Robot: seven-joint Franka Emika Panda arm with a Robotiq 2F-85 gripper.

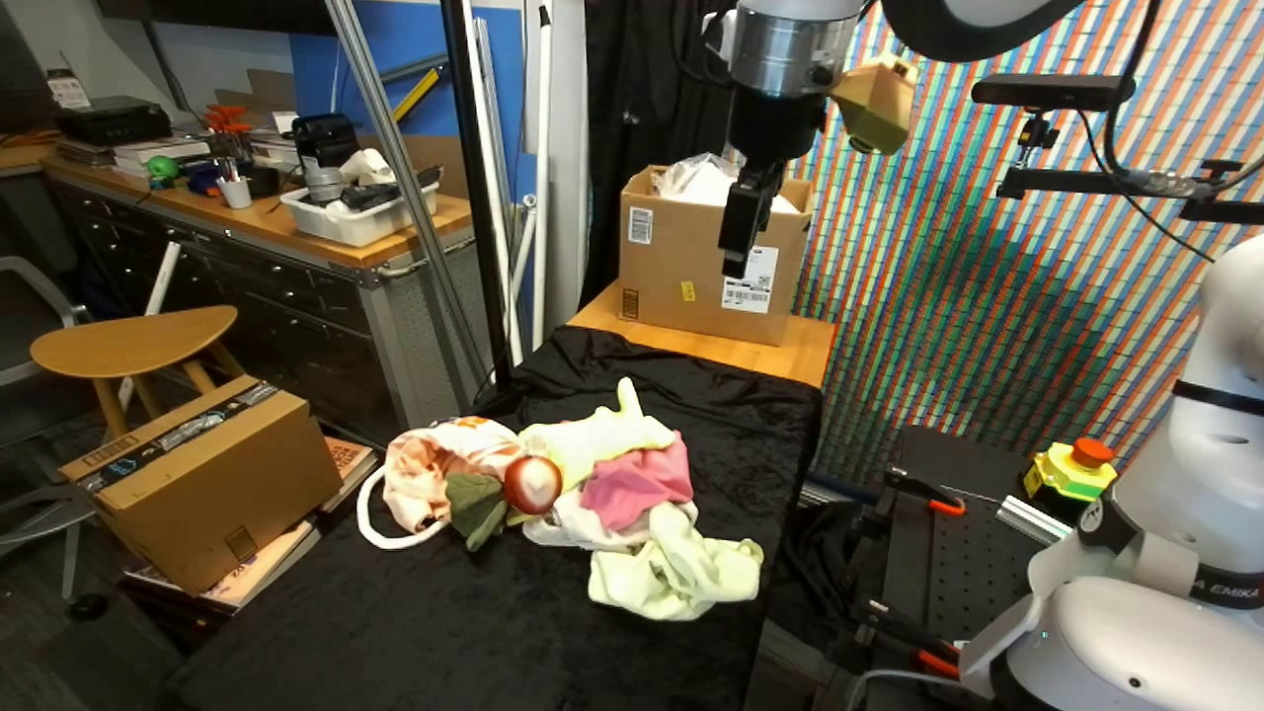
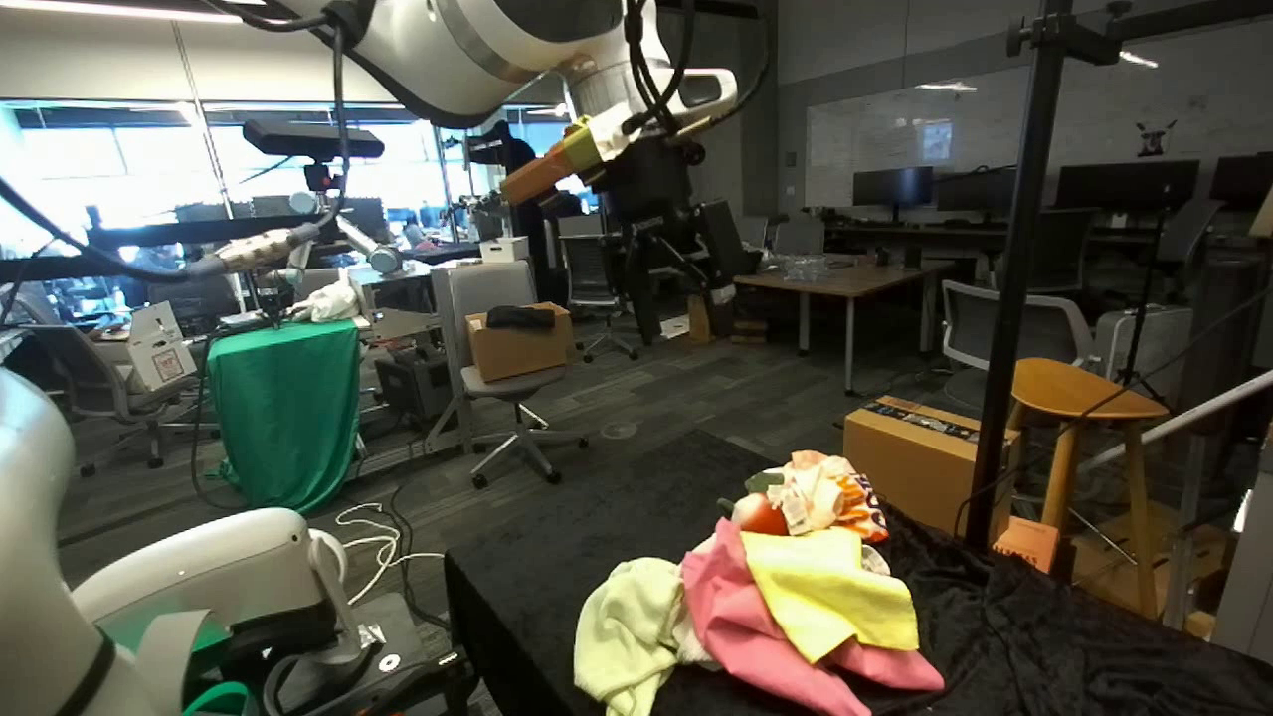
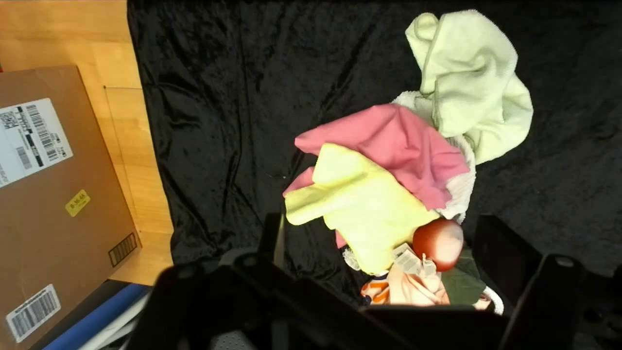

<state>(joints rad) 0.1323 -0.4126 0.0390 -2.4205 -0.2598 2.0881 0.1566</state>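
High over the black-draped table [image 1: 454,632], my gripper [image 1: 746,237] hangs with nothing held. Its fingers stand wide apart in the wrist view, and a gap also shows between them in an exterior view [image 2: 686,308]. Below lies a pile: a yellow cloth [image 3: 364,209] over a pink cloth [image 3: 388,141], with a white cloth [image 3: 459,189] partly hidden underneath. A pale green cloth [image 3: 476,78] lies crumpled at one end. A shiny red round object [image 3: 439,243] rests beside the yellow cloth, against a dark green cloth [image 3: 461,279] and a peach fabric piece [image 3: 418,287] with orange print.
A cardboard box [image 1: 681,262] stands on the wooden surface [image 1: 810,351] beyond the black cloth. Near the table, another box [image 1: 217,494] sits by a wooden stool [image 1: 138,341]. A dark upright pole [image 2: 1009,288] rises beside the table. A yellow-and-red stop button [image 1: 1071,469] is near the arm's base.
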